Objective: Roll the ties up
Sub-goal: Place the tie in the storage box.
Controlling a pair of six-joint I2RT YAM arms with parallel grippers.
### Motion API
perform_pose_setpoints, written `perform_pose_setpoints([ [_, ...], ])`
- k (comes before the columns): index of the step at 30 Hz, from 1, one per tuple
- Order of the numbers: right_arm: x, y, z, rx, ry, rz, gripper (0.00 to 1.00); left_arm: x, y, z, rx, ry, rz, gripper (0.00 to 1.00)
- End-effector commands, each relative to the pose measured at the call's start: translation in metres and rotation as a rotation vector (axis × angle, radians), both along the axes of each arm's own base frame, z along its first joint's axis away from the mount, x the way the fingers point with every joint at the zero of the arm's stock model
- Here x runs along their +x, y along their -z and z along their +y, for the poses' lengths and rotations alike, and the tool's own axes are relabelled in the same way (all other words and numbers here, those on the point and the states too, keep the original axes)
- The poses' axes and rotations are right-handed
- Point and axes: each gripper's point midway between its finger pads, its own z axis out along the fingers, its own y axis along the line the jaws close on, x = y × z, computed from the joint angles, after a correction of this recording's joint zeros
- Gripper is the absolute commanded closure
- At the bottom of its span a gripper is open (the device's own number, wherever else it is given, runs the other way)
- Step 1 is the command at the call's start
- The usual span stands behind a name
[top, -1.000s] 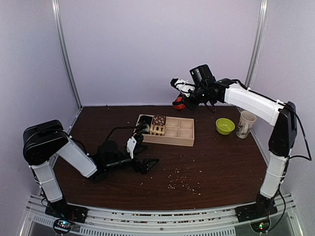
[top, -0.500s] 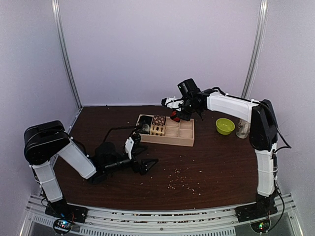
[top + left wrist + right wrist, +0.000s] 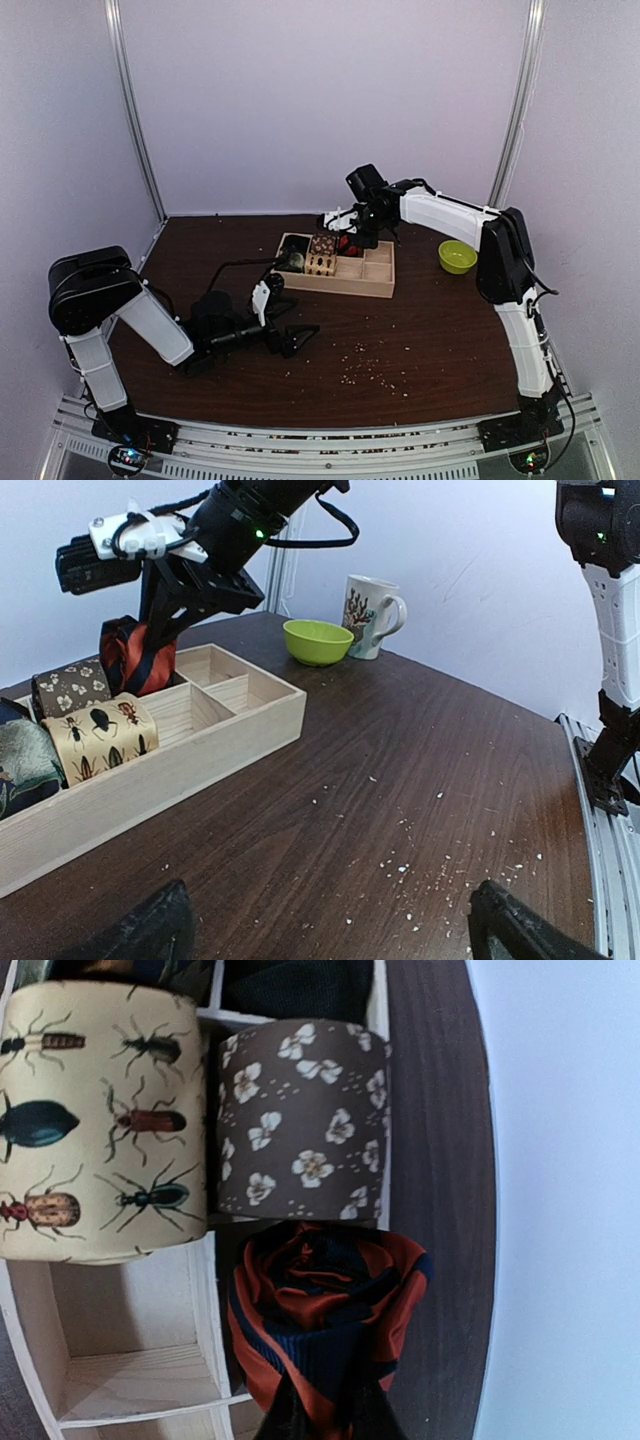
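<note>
One rolled tie (image 3: 322, 1305), pinched in my right pincer (image 3: 312, 1412), hangs over the far-edge compartment of the tray (image 3: 180, 770) beside the flowered roll (image 3: 300, 1125); I'd lower it straight, then release gently.

rolled striped tie (image 3: 133, 658) pinched by right hand (image 3: 160, 630) at far row of wooden tray (image 3: 200, 752), green bowl (image 3: 317, 641), mug (image 3: 366, 603) beyond

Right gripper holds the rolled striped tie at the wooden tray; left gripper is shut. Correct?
No: the left gripper is open, fingers wide apart, per the left wrist view. The right gripper does hold the rolled striped tie at the wooden tray.
</note>
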Motion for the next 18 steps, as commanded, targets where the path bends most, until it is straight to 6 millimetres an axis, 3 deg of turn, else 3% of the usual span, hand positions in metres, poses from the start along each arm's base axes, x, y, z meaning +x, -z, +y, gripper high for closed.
perform_pose_setpoints([
  [1, -0.012, 0.013, -0.002, -0.054, -0.058, 0.059, 1.00, 0.004, -0.022, 0.003, -0.062, -0.015, -0.047, 0.02],
  [12, 0.000, 0.040, -0.002, -0.071, -0.033, 0.061, 0.96, 0.003, -0.022, 0.004, -0.059, -0.016, -0.048, 0.02],
  [16, 0.004, 0.032, -0.001, -0.045, -0.006, 0.041, 0.80, 0.005, -0.022, 0.005, -0.055, -0.024, -0.050, 0.02],
  [17, 0.005, 0.027, -0.001, -0.033, 0.000, 0.034, 0.60, 0.005, -0.023, 0.005, -0.056, -0.025, -0.050, 0.02],
  [18, 0.006, 0.020, 0.000, -0.013, 0.007, 0.023, 0.47, 0.006, -0.023, 0.004, -0.053, -0.025, -0.050, 0.02],
])
